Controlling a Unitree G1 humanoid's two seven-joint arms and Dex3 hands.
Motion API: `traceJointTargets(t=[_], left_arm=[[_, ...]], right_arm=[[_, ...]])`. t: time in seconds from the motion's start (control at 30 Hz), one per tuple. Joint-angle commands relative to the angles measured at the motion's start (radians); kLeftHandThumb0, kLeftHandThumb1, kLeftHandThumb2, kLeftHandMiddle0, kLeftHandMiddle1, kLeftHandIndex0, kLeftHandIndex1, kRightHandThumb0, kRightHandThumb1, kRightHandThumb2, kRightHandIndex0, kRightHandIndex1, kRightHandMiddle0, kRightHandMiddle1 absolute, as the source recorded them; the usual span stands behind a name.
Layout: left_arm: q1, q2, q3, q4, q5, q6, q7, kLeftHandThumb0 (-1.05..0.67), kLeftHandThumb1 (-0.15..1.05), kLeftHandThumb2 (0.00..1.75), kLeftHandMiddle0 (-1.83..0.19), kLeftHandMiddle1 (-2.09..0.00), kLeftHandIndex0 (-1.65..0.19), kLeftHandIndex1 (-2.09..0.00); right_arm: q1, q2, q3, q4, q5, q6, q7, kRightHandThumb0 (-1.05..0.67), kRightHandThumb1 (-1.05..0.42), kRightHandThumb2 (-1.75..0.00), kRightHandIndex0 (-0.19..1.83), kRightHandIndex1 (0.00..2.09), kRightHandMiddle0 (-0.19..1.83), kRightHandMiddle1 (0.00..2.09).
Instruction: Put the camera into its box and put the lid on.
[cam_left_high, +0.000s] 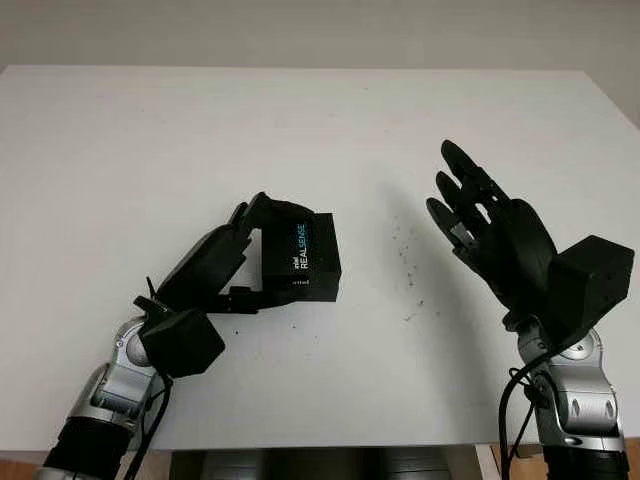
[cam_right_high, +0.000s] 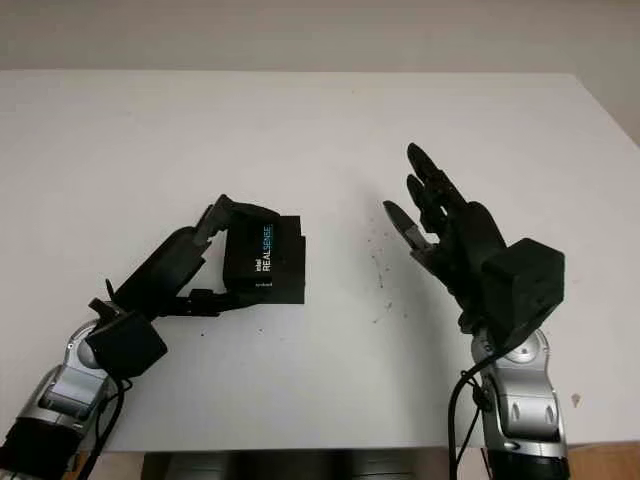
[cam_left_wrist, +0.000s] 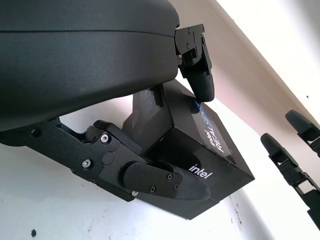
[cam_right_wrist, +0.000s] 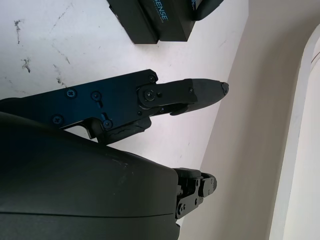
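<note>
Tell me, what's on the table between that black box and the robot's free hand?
Nothing but bare white table with a few dark specks, seen from the head: box in the left hand, open right hand beyond.

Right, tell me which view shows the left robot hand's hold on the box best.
The left wrist view: the left robot hand grips the black box, fingers on its top and front. Both eye views show that hold from above. The right wrist view catches just a box corner.

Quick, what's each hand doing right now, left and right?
Left hand: shut on the black RealSense box, above the table.
Right hand: open, holding nothing, raised to the right of the box.
</note>
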Motion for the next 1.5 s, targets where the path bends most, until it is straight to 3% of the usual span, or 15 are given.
traceJointTargets(t=[0.0, 0.5, 0.73, 1.0, 1.23, 1.4, 1.47], left_arm=[[-0.021, 0.014, -0.002, 0.049, 0.006, -0.013, -0.004, -0.22, 1.05, 0.48, 0.07, -1.6, 0.01, -1.41], [-0.189, -0.01, -0.058, 0.387, 0.112, -0.123, 0.09, -0.24, 1.05, 0.43, 0.18, -1.83, 0.06, -1.44], [-0.248, -0.03, -0.113, 0.463, 0.177, -0.2, 0.149, -0.24, 1.05, 0.46, 0.16, -1.69, 0.12, -1.53], [-0.248, -0.04, -0.131, 0.433, 0.167, -0.23, 0.144, -0.26, 1.05, 0.44, 0.19, -1.94, 0.14, -1.63], [-0.231, -0.039, -0.137, 0.341, 0.15, -0.23, 0.094, -0.27, 1.05, 0.46, 0.19, -1.92, 0.14, -1.66], [-0.229, -0.023, -0.153, 0.264, 0.202, -0.229, 0.093, -0.28, 1.05, 0.46, 0.19, -1.98, 0.13, -1.66], [-0.229, -0.004, -0.166, 0.214, 0.247, -0.212, 0.082, -0.3, 1.05, 0.47, 0.19, -1.85, 0.16, -1.6]], right_arm=[[0.001, -0.009, -0.005, -0.011, 0.004, -0.006, 0.003, -0.63, -1.05, -0.23, 0.12, 0.05, 0.15, 0.05], [0.007, -0.011, -0.01, -0.024, 0.014, 0.018, 0.007, -0.63, -1.05, -0.23, 0.11, 0.05, 0.15, 0.05], [0.013, -0.015, -0.01, -0.023, -0.003, -0.001, 0.002, -0.65, -1.05, -0.22, 0.14, 0.06, 0.17, 0.06], [0.01, -0.006, -0.003, -0.013, 0.005, -0.012, 0.008, -0.63, -1.05, -0.24, 0.11, 0.05, 0.14, 0.05], [0.012, 0.001, 0.004, -0.018, -0.004, -0.01, -0.007, -0.63, -1.05, -0.25, 0.12, 0.05, 0.14, 0.05], [0.014, 0.006, 0.006, -0.029, 0.002, 0.007, -0.018, -0.63, -1.05, -0.24, 0.12, 0.05, 0.14, 0.05], [0.016, 0.005, 0.006, -0.033, 0.004, 0.012, -0.018, -0.63, -1.05, -0.24, 0.11, 0.05, 0.14, 0.05]])
